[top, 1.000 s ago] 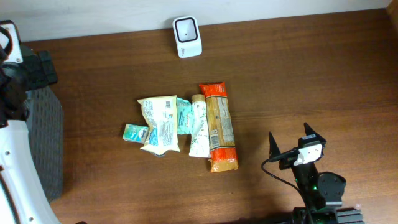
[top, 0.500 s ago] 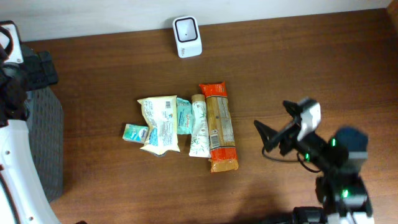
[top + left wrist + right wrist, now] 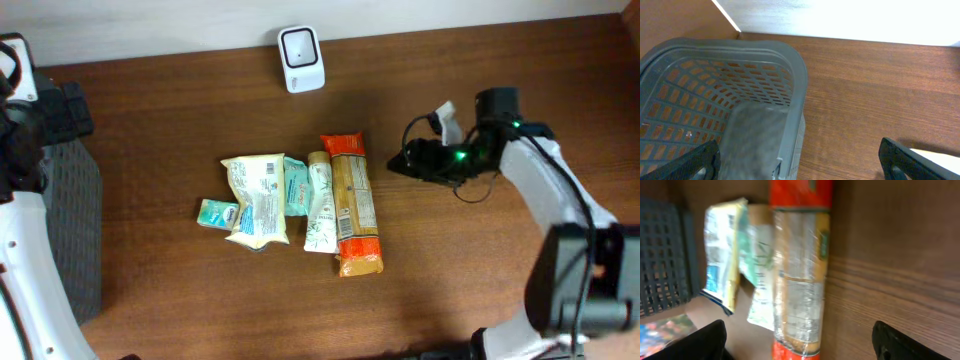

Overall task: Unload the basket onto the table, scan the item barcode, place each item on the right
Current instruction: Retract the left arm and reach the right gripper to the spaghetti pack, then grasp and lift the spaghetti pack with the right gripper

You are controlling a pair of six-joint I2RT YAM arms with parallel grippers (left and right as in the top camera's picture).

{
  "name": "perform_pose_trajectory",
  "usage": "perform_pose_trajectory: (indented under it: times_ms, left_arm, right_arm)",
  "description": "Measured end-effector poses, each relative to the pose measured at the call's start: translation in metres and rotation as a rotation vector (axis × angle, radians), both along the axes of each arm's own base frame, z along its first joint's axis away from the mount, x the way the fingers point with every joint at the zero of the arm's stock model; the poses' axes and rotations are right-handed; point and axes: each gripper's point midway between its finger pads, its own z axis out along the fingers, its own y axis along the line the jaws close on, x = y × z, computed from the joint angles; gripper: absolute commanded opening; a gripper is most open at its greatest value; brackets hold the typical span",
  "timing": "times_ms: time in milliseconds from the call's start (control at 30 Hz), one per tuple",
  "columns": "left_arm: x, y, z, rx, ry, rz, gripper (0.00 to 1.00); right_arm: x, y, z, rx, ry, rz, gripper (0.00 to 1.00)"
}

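Orange-ended oblong film packet (image 3: pixel 351 205), woodgrain table (image 3: pixel 480 80)

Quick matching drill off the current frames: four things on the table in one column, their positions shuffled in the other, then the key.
Things:
1. scanner
2. basket
3. orange packet
4. small teal pack

Places:
A. leftmost of the item cluster
B. far edge of the table, by the wall
C. far left, apart from the cluster
D. rightmost of the item cluster

Pairs: 1-B, 2-C, 3-D, 4-A
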Motion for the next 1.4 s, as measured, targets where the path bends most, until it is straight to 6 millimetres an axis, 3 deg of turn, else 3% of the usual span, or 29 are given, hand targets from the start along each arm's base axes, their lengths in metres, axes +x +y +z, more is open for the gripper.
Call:
perform_pose_trajectory:
  times_ms: [100, 267, 333, 367, 433, 467, 533, 833, 900, 1000, 1100, 1167, 1233, 1300, 1333, 1400]
  left_arm:
    - [0.000, 0.000, 0.000, 0.000, 0.000, 0.000, 0.99]
    - [0.000, 0.000, 0.000, -0.001, 0.001, 0.000, 0.99]
    - [0.000, 0.000, 0.000, 0.000, 0.000, 0.000, 0.99]
    - [0.000, 0.000, 0.000, 0.000, 0.000, 0.000, 0.99]
    - [0.000, 0.000, 0.000, -0.001, 0.001, 0.000, 0.99]
    - [0.000, 0.000, 0.000, 0.000, 0.001, 0.000, 0.99]
    - [0.000, 0.000, 0.000, 0.000, 0.001, 0.000, 0.99]
    - [-0.001, 0.000, -0.001, -0.002, 0.005, 0.000, 0.99]
    - [-0.001, 0.000, -0.001, -0.001, 0.004, 0.000, 0.99]
    - [-0.001, 0.000, -0.001, -0.002, 0.007, 0.000, 0.99]
    - [-0.001, 0.000, -0.001, -0.002, 0.007, 0.000, 0.99]
    - [-0.001, 0.000, -0.001, -0.002, 0.007, 0.000, 0.99]
    - [-0.001, 0.000, -0.001, -0.002, 0.007, 0.000, 0.99]
    - [-0.001, 0.000, -0.001, -0.002, 0.007, 0.000, 0.99]
    - [-0.001, 0.000, -0.001, -0.002, 0.007, 0.000, 0.99]
    - [-0.001, 0.000, -0.001, -0.002, 0.007, 0.000, 0.99]
  right_arm:
    - [-0.005, 0.023, -0.041, 0.008, 0.106, 0.059, 0.92]
    - [-0.002, 0.069, -0.073, 0.019, 0.183, 0.079, 0.92]
    - [0.000, 0.087, -0.075, 0.024, 0.217, 0.059, 0.90]
    - [0.000, 0.089, -0.075, 0.022, 0.239, 0.037, 0.83]
    - [0.003, 0.091, -0.078, 0.011, 0.270, -0.006, 0.52]
    - [0.005, 0.089, -0.082, -0.004, 0.284, -0.031, 0.30]
    - [0.005, 0.089, -0.089, -0.011, 0.311, -0.058, 0.04]
    - [0.002, 0.092, -0.078, -0.045, 0.281, -0.029, 0.04]
    - [-0.008, 0.077, -0.067, -0.159, 0.303, -0.049, 0.04]
    - [-0.026, 0.029, -0.028, -0.475, 0.322, -0.109, 0.04]
    - [-0.024, -0.010, 0.002, -0.722, 0.279, -0.151, 0.04]
    - [-0.025, -0.021, 0.001, -0.828, 0.264, -0.150, 0.04]
    - [-0.019, -0.022, -0.012, -0.900, 0.252, -0.119, 0.04]
    - [-0.010, -0.017, -0.044, -0.946, 0.267, -0.066, 0.05]
    - [-0.010, -0.015, -0.053, -0.959, 0.280, -0.048, 0.11]
    - [-0.009, -0.010, -0.057, -0.963, 0.275, -0.013, 0.33]
